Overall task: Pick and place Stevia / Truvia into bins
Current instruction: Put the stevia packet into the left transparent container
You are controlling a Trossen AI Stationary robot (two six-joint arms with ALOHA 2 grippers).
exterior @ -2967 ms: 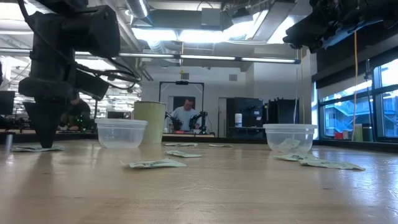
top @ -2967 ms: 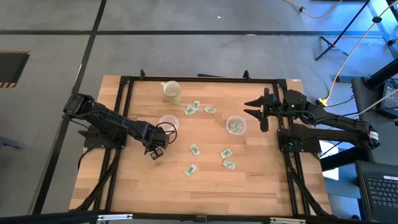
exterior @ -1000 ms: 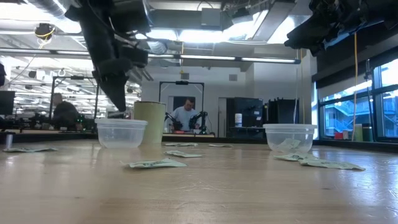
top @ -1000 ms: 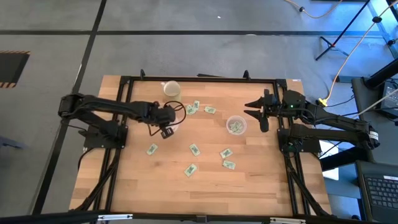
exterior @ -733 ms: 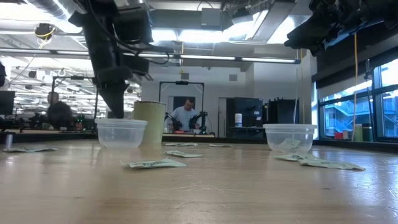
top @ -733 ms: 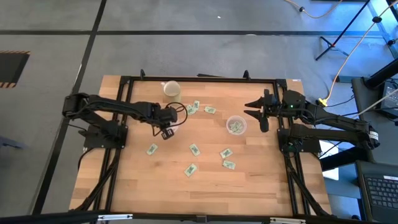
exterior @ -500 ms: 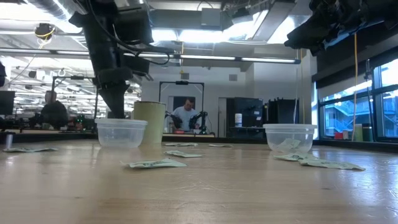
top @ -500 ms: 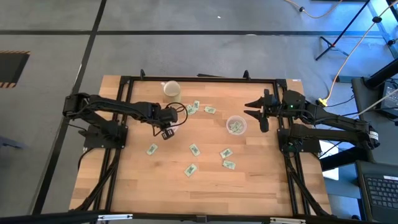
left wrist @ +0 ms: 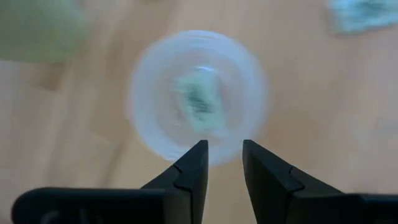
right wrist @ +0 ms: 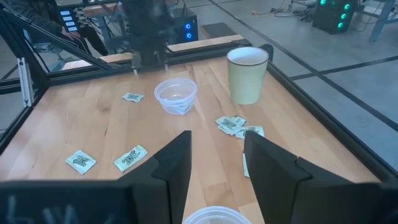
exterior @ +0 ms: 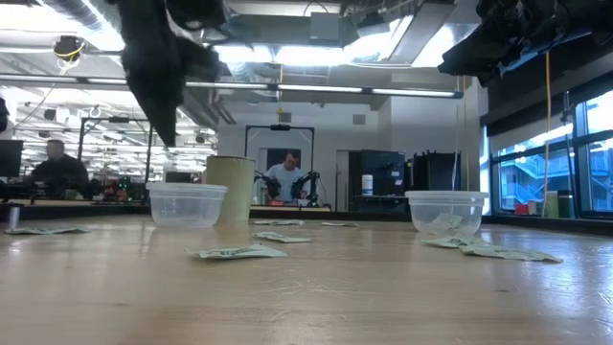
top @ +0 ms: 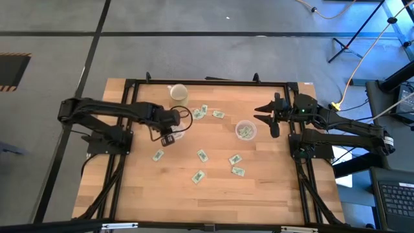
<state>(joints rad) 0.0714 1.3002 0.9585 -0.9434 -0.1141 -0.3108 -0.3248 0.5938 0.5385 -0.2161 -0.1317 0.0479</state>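
Packets point(top: 201, 155) were scattered all over the wooden tabletop point(top: 259, 188), pale green and white, a few bunched near the cream cup point(top: 178, 94) and several more spread across the middle and toward the front edge. One packet point(left wrist: 199, 107) sat flat in the bottom of the left bin point(left wrist: 198, 93), and in the left wrist view it showed just beyond the tips of the left gripper point(left wrist: 222, 152). Those fingers point(left wrist: 194, 167) were spread a little apart with nothing between them, so the packet was lying clear of them, down inside the bin and not touching either finger.

From above, the left gripper point(top: 167, 137) hung over the near edge of that bin point(top: 176, 127), with another loose packet point(top: 158, 155) on the wood close by. In the low view the arm hung well above the bin point(exterior: 187, 204).

The right bin point(top: 245, 129) held a few packets too, and some lay on the tabletop just beside it point(exterior: 488, 251). The right gripper point(top: 266, 114) waited just beside that bin, up off the wood, its fingers point(right wrist: 264, 155) parted and holding nothing.

People point(exterior: 284, 178) were visible way back in the room behind the tabletop.
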